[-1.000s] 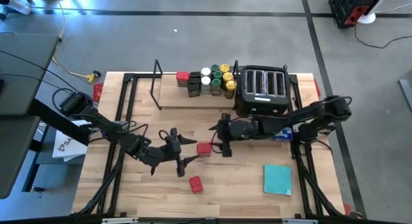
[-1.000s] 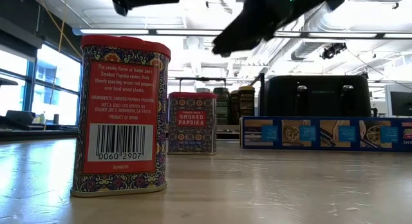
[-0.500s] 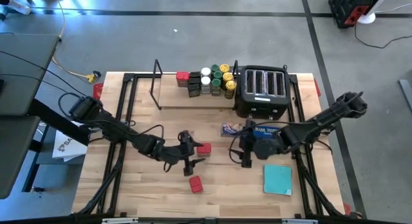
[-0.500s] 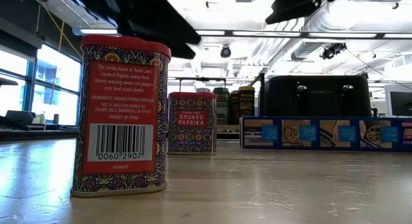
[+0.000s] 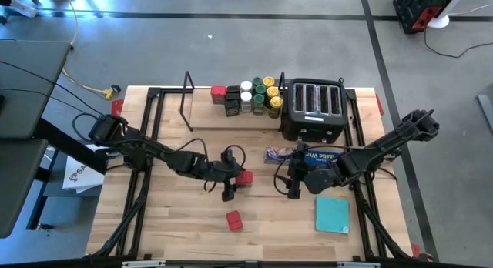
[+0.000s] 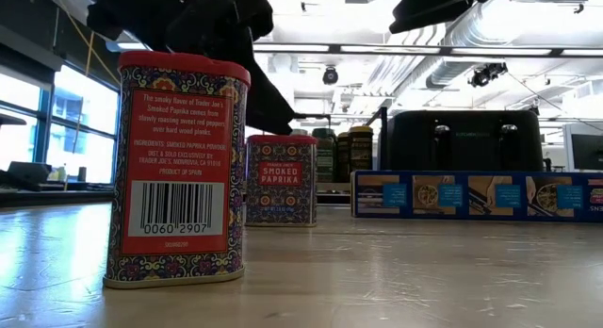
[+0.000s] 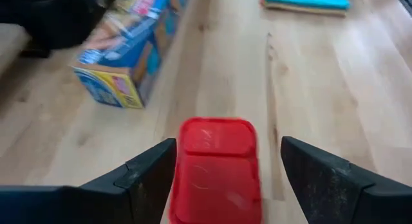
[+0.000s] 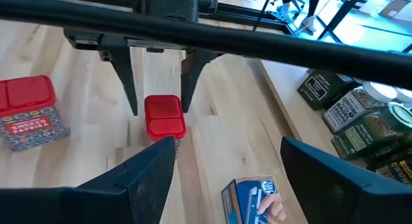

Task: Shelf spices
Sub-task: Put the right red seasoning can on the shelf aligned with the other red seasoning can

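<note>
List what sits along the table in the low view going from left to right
Near red paprika tin → farther red paprika tin → dark jars on the shelf → black toaster with the long blue box in front of it.

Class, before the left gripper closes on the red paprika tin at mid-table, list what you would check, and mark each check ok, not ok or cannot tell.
1. Left gripper open: ok.
2. Mid-table red rectangular paprika tin lies between the fingers: ok in the left wrist view.
3. Tin upright: ok, lid faces up.
4. Fingers low enough to grip the body: cannot tell.
5. Right gripper open and apart from the tin, near the long blue plastic-wrap box: ok.
6. Free room on the light-wood shelf plank beside the stored spice jars: ok.
</note>
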`<act>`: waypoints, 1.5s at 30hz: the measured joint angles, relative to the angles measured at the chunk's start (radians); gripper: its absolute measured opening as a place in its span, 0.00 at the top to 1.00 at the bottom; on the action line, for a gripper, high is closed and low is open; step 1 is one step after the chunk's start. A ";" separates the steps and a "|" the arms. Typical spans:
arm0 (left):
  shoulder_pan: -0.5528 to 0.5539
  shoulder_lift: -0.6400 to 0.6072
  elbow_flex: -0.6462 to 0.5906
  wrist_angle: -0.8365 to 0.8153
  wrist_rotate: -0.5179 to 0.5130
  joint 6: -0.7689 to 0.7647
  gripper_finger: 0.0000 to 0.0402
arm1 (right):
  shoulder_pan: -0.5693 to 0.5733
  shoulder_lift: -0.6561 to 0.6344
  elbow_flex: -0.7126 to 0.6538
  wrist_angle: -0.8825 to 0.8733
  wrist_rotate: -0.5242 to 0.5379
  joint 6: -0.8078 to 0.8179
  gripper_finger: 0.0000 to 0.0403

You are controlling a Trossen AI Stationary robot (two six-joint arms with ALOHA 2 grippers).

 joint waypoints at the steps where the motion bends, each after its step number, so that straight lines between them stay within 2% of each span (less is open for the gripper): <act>1: 0.005 0.000 0.000 -0.004 0.014 -0.001 0.31 | -0.004 0.000 0.000 0.000 0.000 -0.001 0.31; 8: -0.007 0.000 0.000 -0.035 -0.074 0.003 0.30 | -0.009 0.000 0.000 0.000 0.000 0.018 0.31; 16: -0.007 0.002 0.000 -0.042 -0.051 0.034 0.30 | -0.009 0.000 0.000 0.000 -0.002 0.020 0.31; 24: -0.001 0.058 0.000 -0.027 -0.022 0.029 0.30 | -0.009 0.000 0.000 -0.004 -0.002 0.019 0.31; 45: -0.001 0.088 0.000 0.048 -0.039 0.029 0.30 | -0.009 0.000 0.001 -0.013 -0.002 0.025 0.31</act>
